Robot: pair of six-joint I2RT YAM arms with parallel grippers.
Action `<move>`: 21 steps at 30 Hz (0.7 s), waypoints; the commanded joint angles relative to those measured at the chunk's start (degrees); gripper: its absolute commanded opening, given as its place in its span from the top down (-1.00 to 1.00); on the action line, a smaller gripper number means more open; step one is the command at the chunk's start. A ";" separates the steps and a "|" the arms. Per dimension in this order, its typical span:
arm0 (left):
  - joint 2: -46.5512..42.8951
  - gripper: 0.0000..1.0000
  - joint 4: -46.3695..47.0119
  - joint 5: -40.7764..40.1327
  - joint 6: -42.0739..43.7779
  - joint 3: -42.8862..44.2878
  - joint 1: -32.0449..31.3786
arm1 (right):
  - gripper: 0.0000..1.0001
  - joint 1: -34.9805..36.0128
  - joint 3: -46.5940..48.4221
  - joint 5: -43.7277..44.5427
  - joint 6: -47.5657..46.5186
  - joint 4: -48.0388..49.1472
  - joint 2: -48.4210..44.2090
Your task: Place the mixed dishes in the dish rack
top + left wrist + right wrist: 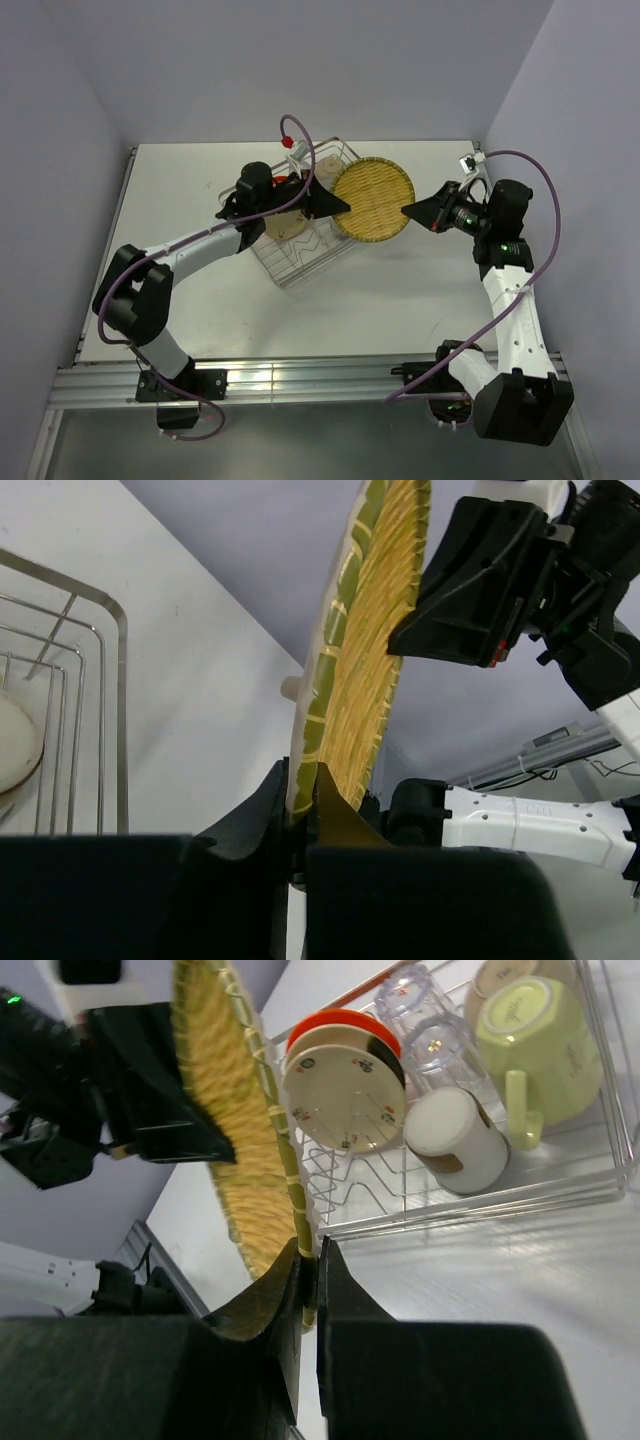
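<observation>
Two robot arms share one dish over a white table [420,300]: the yellow woven-pattern plate [373,200] hangs between them, its face turned up toward the overhead camera, its left edge overlapping the right side of the dish rack [300,277]. The left gripper [345,207] pinches the plate's left rim, fingers pressed against both faces of the weave. The right gripper [408,211] clamps the opposite rim in the same way, its two dark fingers nipping the bound edge.

Inside the silver wire basket, seen from the right wrist, an orange round plate [340,1020] stands on edge in the zigzag dividers with a cream speckled plate [345,1100] leaning just in front of it. Two clear glasses [420,1020] sit beside them. The pale-green mug [535,1045] fills the far corner, base toward the camera, and the brown-and-white cup [455,1140] lies just beside its handle.
</observation>
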 commanded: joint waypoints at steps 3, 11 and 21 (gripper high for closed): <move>-1.29 1.00 2.98 -0.83 0.53 0.90 0.05 | 1.00 1.06 0.04 -1.78 -0.62 2.73 -0.18; -4.97 1.00 -0.88 -3.11 5.26 -0.77 0.05 | 0.23 1.23 -1.02 -1.69 -2.72 2.28 -0.44; -16.40 1.00 -13.71 -17.86 24.78 -5.96 0.75 | -0.47 1.23 -2.25 -3.72 -9.75 0.35 -0.71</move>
